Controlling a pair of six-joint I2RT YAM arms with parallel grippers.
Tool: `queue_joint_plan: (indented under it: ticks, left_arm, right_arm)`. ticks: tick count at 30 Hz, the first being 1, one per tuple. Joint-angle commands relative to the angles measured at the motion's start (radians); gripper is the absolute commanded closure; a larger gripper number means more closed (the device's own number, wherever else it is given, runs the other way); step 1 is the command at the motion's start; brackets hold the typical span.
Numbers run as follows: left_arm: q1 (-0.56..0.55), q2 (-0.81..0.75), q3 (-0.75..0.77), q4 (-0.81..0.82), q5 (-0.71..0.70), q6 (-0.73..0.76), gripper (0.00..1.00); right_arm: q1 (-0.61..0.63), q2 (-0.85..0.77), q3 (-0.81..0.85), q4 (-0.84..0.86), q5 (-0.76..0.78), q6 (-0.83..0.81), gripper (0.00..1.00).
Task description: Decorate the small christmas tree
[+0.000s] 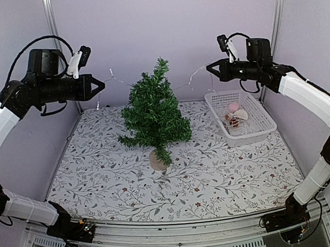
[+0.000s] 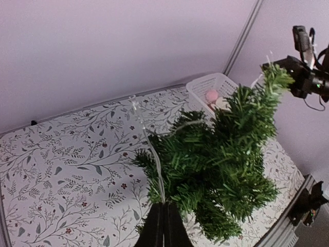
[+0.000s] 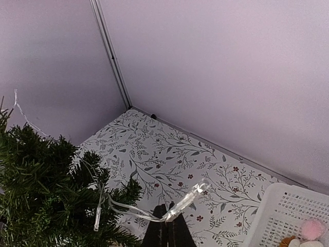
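Clenched tight, my left pincer [image 1: 101,84] and right pincer [image 1: 209,68] each pinch one end of a thin, clear string of lights [image 3: 190,198], held high on either side of the scene.

Between them the small christmas tree [image 1: 153,110] stands upright on its pale stump base [image 1: 158,160], near the middle of the flowered tabletop [image 1: 101,172]. From my left wrist I see the string climb from my fingertips along the near side of the branches. From my right wrist it loops down into the needles and a fine wire rises by the top. Whether it rests on the boughs or only hangs against them I cannot tell.

No baubles show on the branches. To the tree's right, apart from it, sits a white basket [image 1: 265,117] with a few ornaments [image 1: 234,112] inside, a pink one among them.

My judgement is that the work is at an early stage. The lights are lifted and brought to the tree but not yet wound around it, and everything in the basket is left to hang.
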Motion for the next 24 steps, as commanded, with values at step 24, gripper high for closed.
queue_joint_plan:
  ticks: [24]
  left_arm:
    - [-0.314,0.03,-0.055,0.032,0.352,0.008,1.0]
  right_arm:
    - [0.044,-0.04,0.019,-0.015,-0.084,-0.026,1.0]
